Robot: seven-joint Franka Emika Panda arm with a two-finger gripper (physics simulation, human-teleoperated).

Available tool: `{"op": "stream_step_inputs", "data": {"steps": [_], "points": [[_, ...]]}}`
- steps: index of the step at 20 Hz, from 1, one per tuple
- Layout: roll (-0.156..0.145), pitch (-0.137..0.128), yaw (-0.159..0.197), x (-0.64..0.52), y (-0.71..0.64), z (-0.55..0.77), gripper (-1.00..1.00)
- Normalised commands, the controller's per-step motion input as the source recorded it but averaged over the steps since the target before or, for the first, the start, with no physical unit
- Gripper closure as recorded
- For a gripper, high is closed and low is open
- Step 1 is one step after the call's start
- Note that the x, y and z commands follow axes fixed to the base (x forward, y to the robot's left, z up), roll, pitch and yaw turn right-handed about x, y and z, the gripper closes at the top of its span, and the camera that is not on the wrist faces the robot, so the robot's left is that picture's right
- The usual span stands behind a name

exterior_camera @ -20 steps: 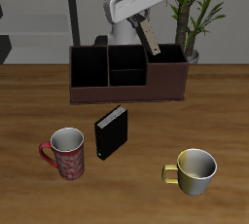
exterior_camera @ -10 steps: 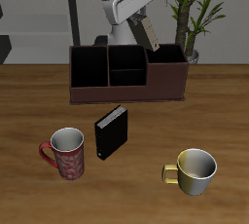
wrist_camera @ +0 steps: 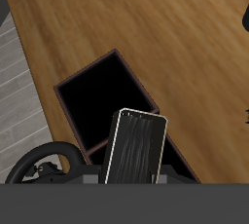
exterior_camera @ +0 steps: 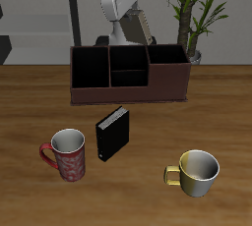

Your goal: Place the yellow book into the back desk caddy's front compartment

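My gripper [exterior_camera: 136, 16] hangs above the back desk caddy [exterior_camera: 128, 94], shut on the yellow book [exterior_camera: 143, 31]. The book is a thin tan-grey slab that points down, slightly tilted, with its lower end just over the caddy's back rim near the split middle. The front compartment [exterior_camera: 128, 81] is the small black cell against the caddy's long front wall, and nothing is in it. In the wrist view the yellow book [wrist_camera: 136, 148] sticks out from the gripper, with a black caddy cell [wrist_camera: 102, 101] below it. I cannot tell which cell that is.
A black book [exterior_camera: 112, 134] stands upright in front of the caddy. A red mug [exterior_camera: 67, 155] and a yellow mug [exterior_camera: 198, 172] stand nearer the table's front edge. A potted plant [exterior_camera: 200, 14] rises behind the caddy's end, close to the gripper.
My gripper has carried the yellow book sideways from over the large side cell toward the caddy's middle. The book now hangs more upright.
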Motion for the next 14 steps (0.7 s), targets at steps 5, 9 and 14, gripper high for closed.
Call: {"op": "stream_step_inputs", "data": {"steps": [5, 9, 14], "points": [[-0.056, -0.009, 0.197, -0.11, -0.40, -0.05, 1.00], [-0.065, -0.027, 0.123, -0.04, -0.39, 0.09, 1.00], [-0.043, -0.073, 0.188, 0.02, -0.40, 0.16, 1.00]]}}
